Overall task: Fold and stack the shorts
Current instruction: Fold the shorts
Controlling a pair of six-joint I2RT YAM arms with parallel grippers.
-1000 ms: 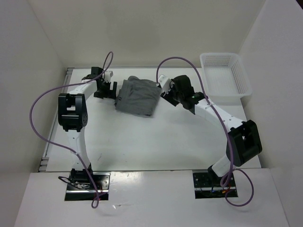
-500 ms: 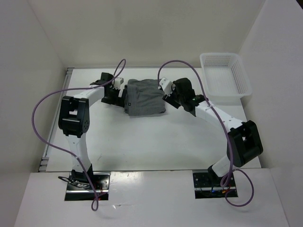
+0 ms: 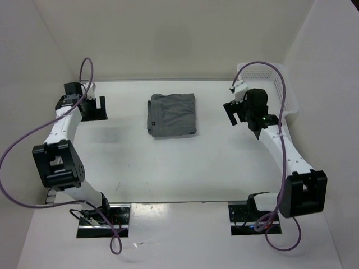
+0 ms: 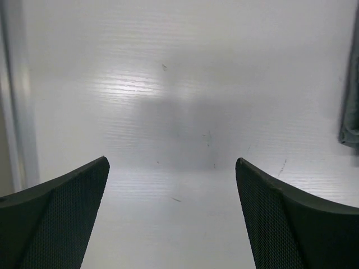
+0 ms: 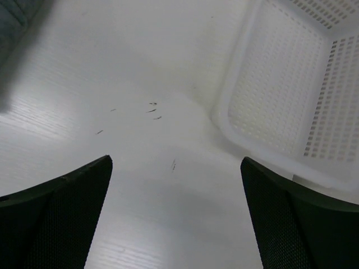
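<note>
The grey shorts (image 3: 173, 115) lie folded into a flat rectangle at the back middle of the table, free of both grippers. An edge of them shows at the right of the left wrist view (image 4: 351, 112) and at the top left of the right wrist view (image 5: 14, 25). My left gripper (image 3: 95, 108) is open and empty near the table's back left. My right gripper (image 3: 234, 112) is open and empty to the right of the shorts, beside the basket. In both wrist views the jaws stand wide apart over bare table.
A white mesh basket (image 3: 263, 75) stands at the back right, partly behind the right arm; it fills the upper right of the right wrist view (image 5: 291, 84). The table's left edge rail (image 4: 11, 95) runs close to the left gripper. White walls enclose the table.
Both grippers have let go of the shorts and pulled away, the left to the far left, the right toward the basket. The shorts now lie squared and flat.
</note>
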